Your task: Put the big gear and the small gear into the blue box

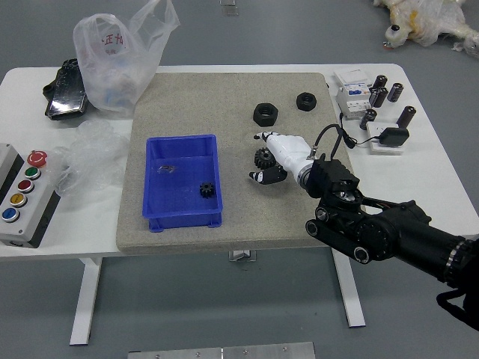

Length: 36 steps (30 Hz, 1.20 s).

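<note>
My right hand (pixel 259 155) reaches in from the right with its fingers spread around the big gear (pixel 264 158), a black toothed wheel on the beige mat. Thumb and fingertips stand on either side of that gear, and no grasp on it shows. Inside the blue box (pixel 182 221), near its right wall, lies the small black gear (pixel 207 190). The box stands on the mat's left part, with a small metallic piece also in it. My left hand is out of view.
Two black nuts (pixel 265 114) (pixel 306 102) lie behind the big gear. At the left are a button panel (pixel 24 196), plastic bags (pixel 120 56) and a black pouch (pixel 69 90). Black cylinders (pixel 406 116) and white devices (pixel 353 97) occupy the table's right back.
</note>
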{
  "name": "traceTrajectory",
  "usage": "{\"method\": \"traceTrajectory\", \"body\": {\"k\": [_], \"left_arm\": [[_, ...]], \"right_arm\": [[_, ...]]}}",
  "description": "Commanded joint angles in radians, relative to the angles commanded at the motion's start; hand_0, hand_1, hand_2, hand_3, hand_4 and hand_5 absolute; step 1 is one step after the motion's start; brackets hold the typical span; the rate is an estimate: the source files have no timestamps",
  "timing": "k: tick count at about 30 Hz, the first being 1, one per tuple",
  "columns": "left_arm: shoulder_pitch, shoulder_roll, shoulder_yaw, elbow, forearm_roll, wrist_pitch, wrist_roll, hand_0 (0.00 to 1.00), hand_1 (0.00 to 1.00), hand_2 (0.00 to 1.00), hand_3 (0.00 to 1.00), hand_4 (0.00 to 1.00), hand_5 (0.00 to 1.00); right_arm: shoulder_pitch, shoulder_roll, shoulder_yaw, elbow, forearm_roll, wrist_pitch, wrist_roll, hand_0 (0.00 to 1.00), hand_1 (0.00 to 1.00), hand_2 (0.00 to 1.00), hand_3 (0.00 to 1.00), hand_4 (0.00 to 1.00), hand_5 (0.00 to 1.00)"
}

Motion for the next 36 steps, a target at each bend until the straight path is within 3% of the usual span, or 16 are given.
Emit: {"method": "traceTrajectory", "body": {"k": [2, 3, 8, 9, 14, 15, 20, 29, 36], "left_arm": [[-0.001, -0.001, 0.005, 0.001, -0.004, 0.000, -0.004, 0.798, 0.685, 0.632, 0.765, 0.792, 0.802], [-0.001, -0.001, 0.008, 0.002, -0.006, 0.000, -0.005, 0.796, 0.686, 0.632, 0.765, 0.790, 0.806], [-0.002, -0.004, 0.024, 0.005, -0.018, -0.002, -0.014, 0.796, 0.686, 0.632, 0.765, 0.790, 0.806], [-0.002, -0.005, 0.027, 0.005, -0.020, -0.002, -0.016, 0.793, 0.684, 0.631, 0.762, 0.789, 0.806], [-0.003, -0.008, 0.036, 0.007, -0.028, -0.001, -0.022, 0.793, 0.684, 0.631, 0.762, 0.789, 0.806], [-0.003, -0.009, 0.037, 0.007, -0.029, -0.001, -0.022, 0.791, 0.681, 0.629, 0.762, 0.788, 0.806], [-0.004, -0.012, 0.041, 0.007, -0.033, -0.001, -0.022, 0.791, 0.681, 0.629, 0.762, 0.788, 0.806], [-0.002, -0.015, 0.043, 0.006, -0.036, 0.000, -0.020, 0.787, 0.680, 0.625, 0.761, 0.785, 0.805], [-0.004, -0.017, 0.045, 0.005, -0.038, 0.000, -0.020, 0.786, 0.679, 0.624, 0.760, 0.784, 0.804]], "right_arm": [[0.005, 0.005, -0.019, -0.017, 0.017, -0.003, 0.003, 0.669, 0.788, 0.809, 0.859, 0.804, 0.352], [0.008, 0.009, -0.029, -0.027, 0.029, -0.007, 0.005, 0.614, 0.675, 0.623, 0.641, 0.436, 0.232], [0.014, 0.019, -0.059, -0.054, 0.078, -0.036, 0.015, 0.614, 0.675, 0.623, 0.641, 0.436, 0.232], [0.014, 0.020, -0.062, -0.056, 0.085, -0.045, 0.017, 0.548, 0.542, 0.402, 0.467, 0.362, 0.014], [0.011, 0.021, -0.066, -0.054, 0.101, -0.084, 0.024, 0.548, 0.542, 0.402, 0.467, 0.362, 0.014], [0.010, 0.021, -0.064, -0.053, 0.099, -0.091, 0.024, 0.542, 0.520, 0.340, 0.387, 0.270, 0.002], [0.005, 0.012, -0.041, -0.039, 0.080, -0.107, 0.027, 0.542, 0.520, 0.340, 0.387, 0.270, 0.002], [-0.012, -0.038, 0.113, 0.149, -0.083, -0.111, -0.005, 0.544, 0.507, 0.320, 0.369, 0.244, 0.002], [-0.013, -0.020, 0.078, 0.346, -0.194, -0.092, -0.035, 0.558, 0.507, 0.337, 0.380, 0.267, 0.002]]}}
